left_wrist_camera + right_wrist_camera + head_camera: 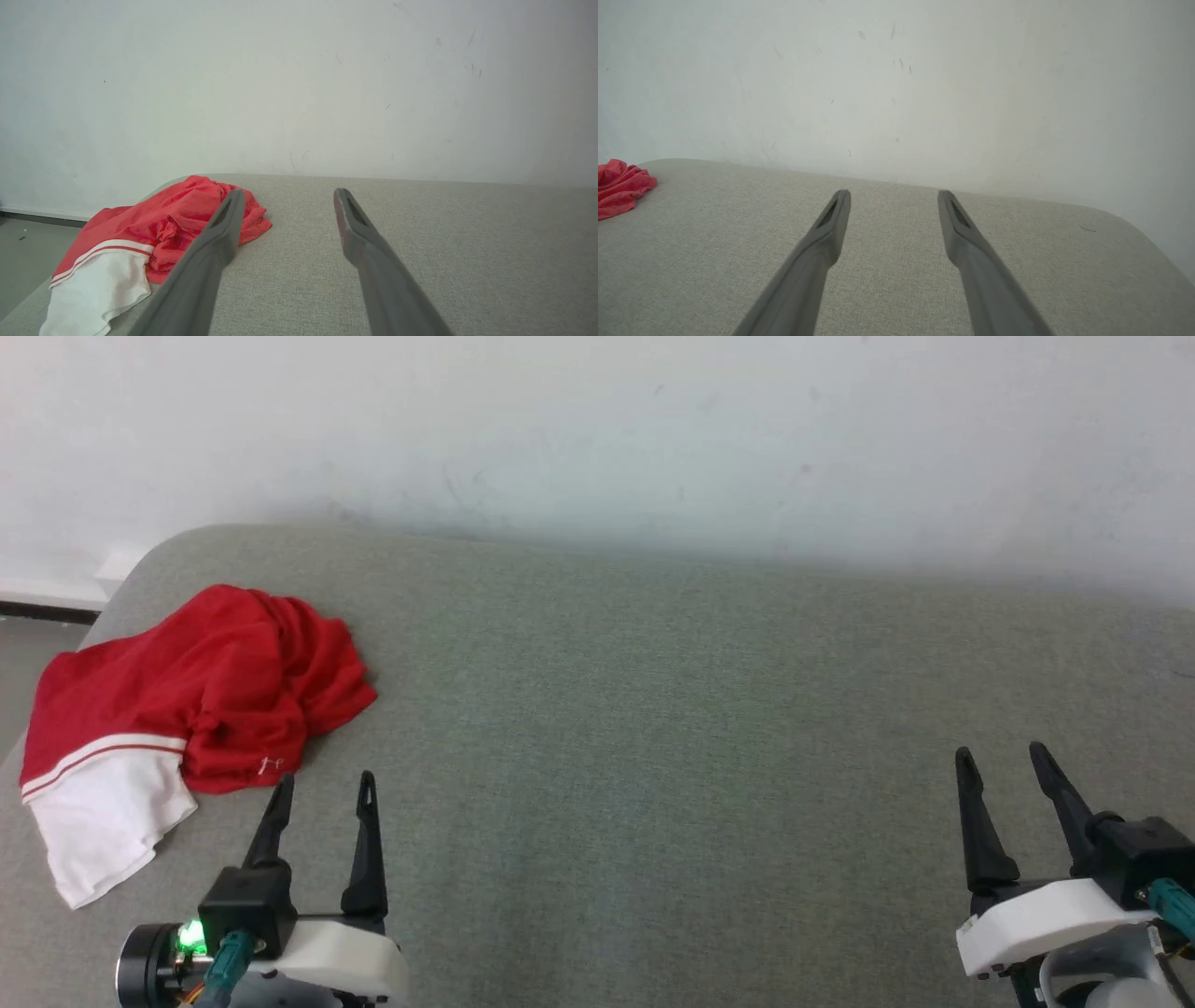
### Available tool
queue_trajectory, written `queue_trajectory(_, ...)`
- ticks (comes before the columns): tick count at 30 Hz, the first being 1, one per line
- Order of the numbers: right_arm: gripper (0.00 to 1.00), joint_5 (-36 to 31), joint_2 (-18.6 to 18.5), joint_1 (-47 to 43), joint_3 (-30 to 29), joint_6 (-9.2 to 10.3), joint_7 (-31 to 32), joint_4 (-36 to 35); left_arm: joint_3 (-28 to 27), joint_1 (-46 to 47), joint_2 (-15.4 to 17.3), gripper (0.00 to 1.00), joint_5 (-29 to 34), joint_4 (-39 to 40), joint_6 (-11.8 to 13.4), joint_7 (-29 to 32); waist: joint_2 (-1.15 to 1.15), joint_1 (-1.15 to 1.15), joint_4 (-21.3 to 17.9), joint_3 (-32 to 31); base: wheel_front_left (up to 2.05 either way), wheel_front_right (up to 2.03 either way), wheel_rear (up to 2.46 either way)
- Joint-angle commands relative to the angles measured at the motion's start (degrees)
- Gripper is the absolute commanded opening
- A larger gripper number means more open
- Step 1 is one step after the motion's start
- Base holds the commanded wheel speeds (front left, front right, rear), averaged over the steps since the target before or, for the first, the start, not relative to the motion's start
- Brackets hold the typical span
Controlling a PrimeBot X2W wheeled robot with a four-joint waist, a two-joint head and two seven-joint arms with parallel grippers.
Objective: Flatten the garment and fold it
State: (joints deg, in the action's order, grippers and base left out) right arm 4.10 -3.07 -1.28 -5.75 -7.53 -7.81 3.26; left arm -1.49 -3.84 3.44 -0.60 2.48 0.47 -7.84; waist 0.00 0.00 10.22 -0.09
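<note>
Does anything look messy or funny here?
Yes. The red garment lies scrunched in a heap at the left corner of the grey surface, its white sleeve sprawled by the edge, not spread flat. Nothing else looks odd.

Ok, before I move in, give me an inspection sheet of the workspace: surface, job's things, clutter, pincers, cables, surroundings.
Surface: grey fabric-covered table with rounded corners.
Job's things: red garment crumpled in a heap at the table's far left corner, its white sleeve with striped trim spilling toward the near edge.
Clutter: nothing seen.
Pincers: left pincer open, holding nothing, close to the heap's near edge; right pincer open, holding nothing, far off at the right.
Cables: teal cable at the left wrist, another at the right wrist.
Surroundings: scuffed white wall behind; grey floor at the left.
</note>
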Motion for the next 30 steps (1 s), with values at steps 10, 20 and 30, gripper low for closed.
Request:
queue_trajectory(10, 1.0, 0.7, 0.1, -0.5, -0.2, 0.03, -1.7, 0.9, -0.8, -1.2, 0.2, 1.0, -0.9, 0.7, 0.0, -1.7, 0.0, 0.0, 3.6, 0.5, 0.0, 0.0, 0.0)
queue_trajectory(20, 1.0, 1.1, 0.1, -0.4, 0.0, 0.03, -2.9, 1.9, -1.3, -1.3, 0.1, 1.0, -1.2, 0.7, -0.1, -2.9, 0.0, 0.0, 7.2, 1.0, 0.0, 0.0, 0.0)
queue_trajectory(30, 1.0, 1.2, 0.2, -0.7, -0.1, 0.03, -4.1, 2.9, -1.8, -2.0, 0.0, 1.0, -1.2, 0.7, -0.2, -4.1, 0.0, 0.0, 11.7, 0.4, 0.0, 0.0, 0.0)
